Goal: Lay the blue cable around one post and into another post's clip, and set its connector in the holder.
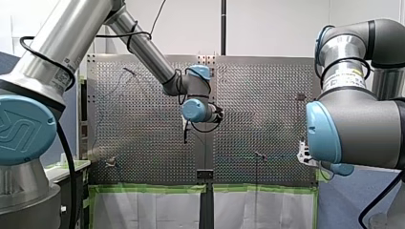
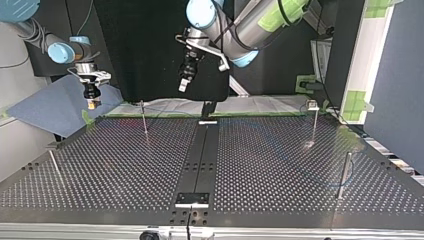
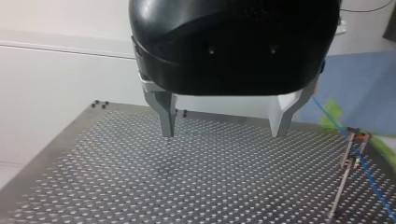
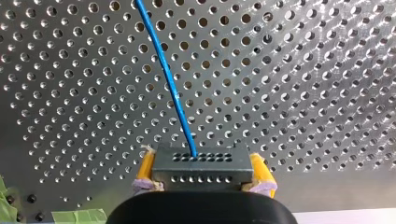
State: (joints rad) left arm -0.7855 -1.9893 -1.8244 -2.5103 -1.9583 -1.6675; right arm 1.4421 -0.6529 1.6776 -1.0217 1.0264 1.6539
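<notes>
my right gripper [image 2: 91,102], at the top view's ten o'clock, clamps the connector [image 4: 201,165], blue cable [image 4: 170,79] leading ahead toward eleven. my left gripper [image 3: 224,133] hangs apart, empty. likely routing: next, guide cable round a post [image 2: 145,120].

Bright, glare on table [image 1: 143,143], seemingly overhead light

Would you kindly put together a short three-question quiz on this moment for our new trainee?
1. Fill in: my left arm's black gripper with metal fingers is ___.
2. What do my right gripper's yellow pads clamp? A: the grey perforated connector block on the thin blue cable; B: a metal post; C: nothing.
3. True or false: the blue cable lies between my left gripper's fingers.
Key: 1 open; 2 A; 3 false.
</notes>
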